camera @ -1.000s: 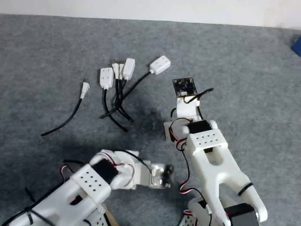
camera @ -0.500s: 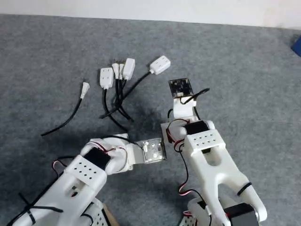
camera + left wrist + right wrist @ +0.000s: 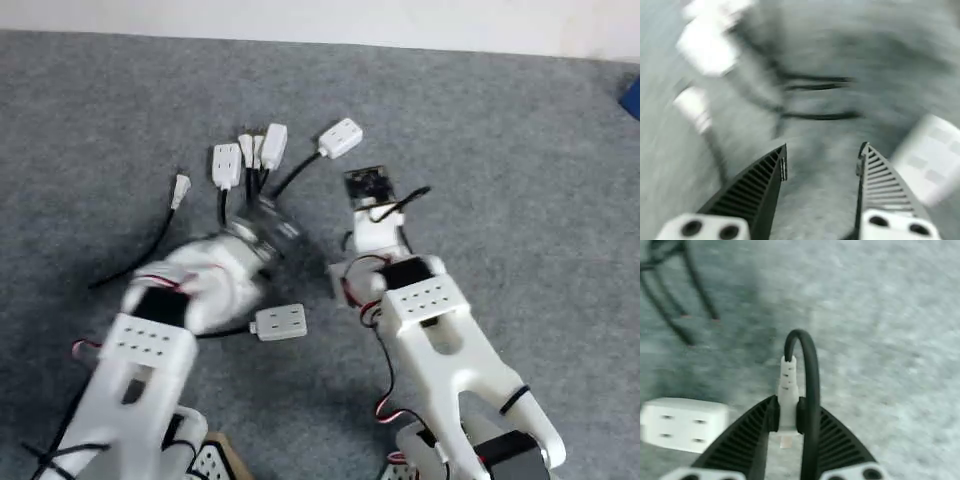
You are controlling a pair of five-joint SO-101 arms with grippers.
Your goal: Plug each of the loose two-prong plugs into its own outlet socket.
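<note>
Right gripper is clamped on a plug, with a socket at its 7 o'clock. Left gripper is spread wide and empty over the cords. Looks like nothing's plugged in yet. A second plug lies loose at the table's 10 o'clock.

Item 1: the left outlet block, middle outlet block and right outlet block are white, on black cords, and clustered on the far part of the table.

Item 2: the fourth outlet block lies flat, sockets up, nearer the arms.

Item 3: the loose plug is small and white on a black cord, and lies apart to the left of the cluster.

Item 4: the held plug is white and clamped in the right pincer, its cord looped over.
</note>
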